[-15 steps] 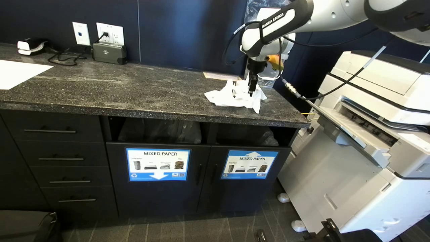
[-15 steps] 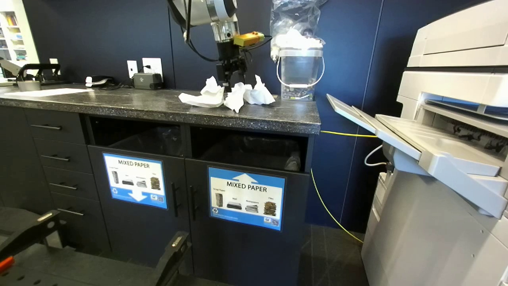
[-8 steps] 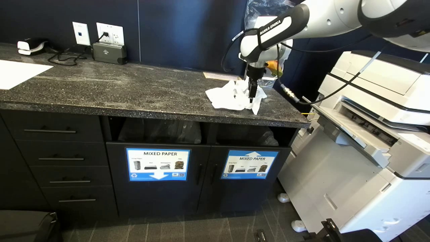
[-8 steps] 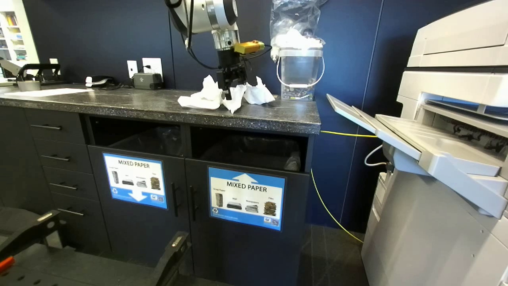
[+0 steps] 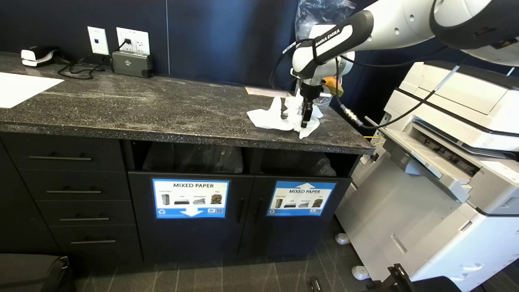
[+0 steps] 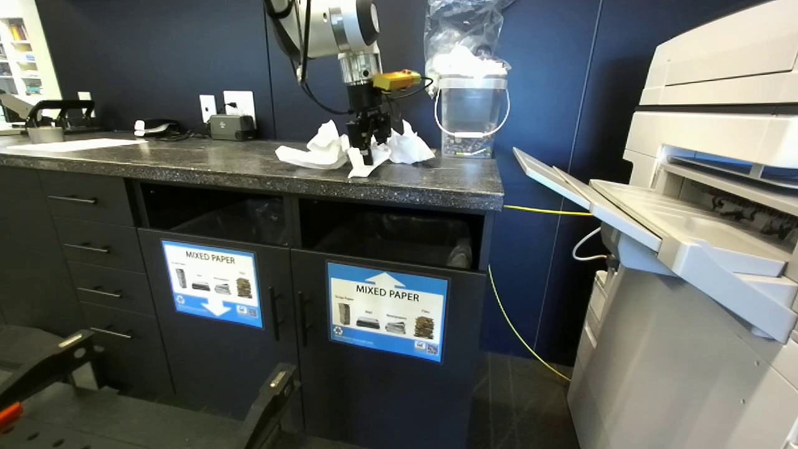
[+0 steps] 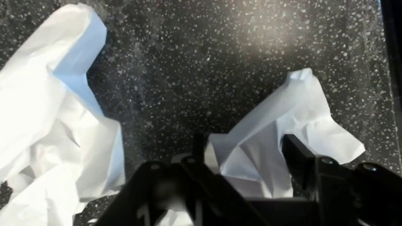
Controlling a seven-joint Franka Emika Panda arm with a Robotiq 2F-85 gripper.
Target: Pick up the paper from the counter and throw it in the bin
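Note:
Crumpled white paper lies on the dark speckled counter (image 5: pixel 182 101) near its right end, in both exterior views (image 5: pixel 265 117) (image 6: pixel 324 148). In the wrist view, one crumpled piece (image 7: pixel 304 110) is at the right and a larger part (image 7: pixel 40 125) at the left; I cannot tell if they join. My gripper (image 5: pixel 306 121) points down into the paper, low over the counter (image 6: pixel 368 153). In the wrist view its fingers (image 7: pixel 241 144) are wide apart, with the right piece between them and reaching past the right finger. The mixed paper bins show lined openings (image 6: pixel 399 231) (image 5: pixel 300 162) under the counter.
A clear bucket (image 6: pixel 471 115) with a plastic bag stands on the counter behind the paper. A printer (image 6: pixel 704 249) with a protruding tray stands right of the counter. A flat white sheet (image 5: pixel 24 87) and a grey power box (image 5: pixel 131 64) are farther left.
My gripper has moved down into the paper in both exterior views. The paper's front flap has shifted and flattened near the fingers.

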